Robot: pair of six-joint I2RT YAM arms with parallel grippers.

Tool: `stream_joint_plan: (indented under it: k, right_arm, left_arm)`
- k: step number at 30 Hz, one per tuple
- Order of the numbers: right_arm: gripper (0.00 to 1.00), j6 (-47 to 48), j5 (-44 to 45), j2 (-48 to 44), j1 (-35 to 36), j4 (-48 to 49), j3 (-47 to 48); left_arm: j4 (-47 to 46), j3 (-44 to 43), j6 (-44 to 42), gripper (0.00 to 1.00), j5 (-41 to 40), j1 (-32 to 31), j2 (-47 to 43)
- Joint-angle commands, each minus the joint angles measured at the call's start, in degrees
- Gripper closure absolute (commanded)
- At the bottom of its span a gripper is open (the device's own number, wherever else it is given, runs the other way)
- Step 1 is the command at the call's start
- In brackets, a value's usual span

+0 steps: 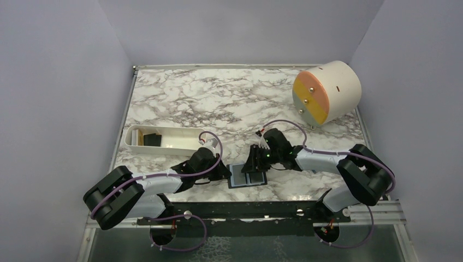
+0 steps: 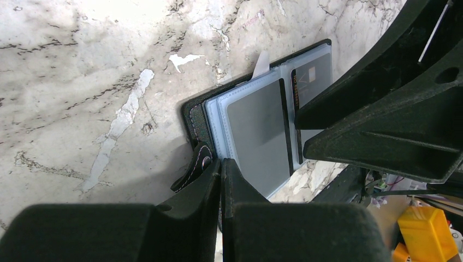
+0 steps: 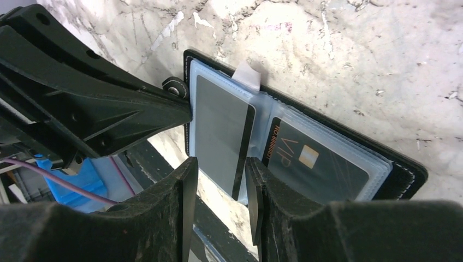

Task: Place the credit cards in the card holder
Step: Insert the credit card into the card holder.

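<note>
**A:** What lies on the marble tabletop (image 1: 218,98)?

**B:** The card holder (image 1: 240,177), open flat at the near edge, between both arms.

**A:** And the arms?

**B:** The left end effector (image 2: 221,164) is closed, tips against the holder's edge by the stud (image 3: 173,87). The right end effector (image 3: 221,161) stands half apart, astride a dark credit card (image 3: 218,120) in the nearer sleeve. I cannot tell whether it grips. A second card (image 3: 316,164) fills the other sleeve.

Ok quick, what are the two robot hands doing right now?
Left gripper: shut, pinching the edge of the card holder.
Right gripper: jaws either side of a dark card; cannot tell whether it is gripped.
</note>
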State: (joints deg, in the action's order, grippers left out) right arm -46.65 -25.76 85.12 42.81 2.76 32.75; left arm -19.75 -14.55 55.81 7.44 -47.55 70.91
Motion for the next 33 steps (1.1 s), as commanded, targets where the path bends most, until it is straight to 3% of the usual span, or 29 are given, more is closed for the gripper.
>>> stream_joint_plan:
  k: [1, 19, 27, 33]
  right_arm:
    - [0.61, 1.41, 2.7, 1.24, 0.35, -1.33, 2.26]
    - [0.76, 0.26, -0.75, 4.4, 1.38, 2.61, 3.59]
    - [0.77, 1.04, -0.73, 4.47, 1.67, 1.06, 4.59]
    - [0.67, 4.28, 3.35, -0.59, 1.67, -6.21, 5.55]
  left_arm:
    - [1.03, 0.72, -0.84, 0.92, 0.64, -0.61, -0.41]
    - [1.01, 0.46, -1.06, 0.92, 0.64, -0.57, -0.03]
    - [2.02, -0.29, -1.92, 0.92, -0.14, -0.61, -0.5]
    - [9.19, -5.02, -5.35, 0.76, -3.09, -0.61, -3.23]
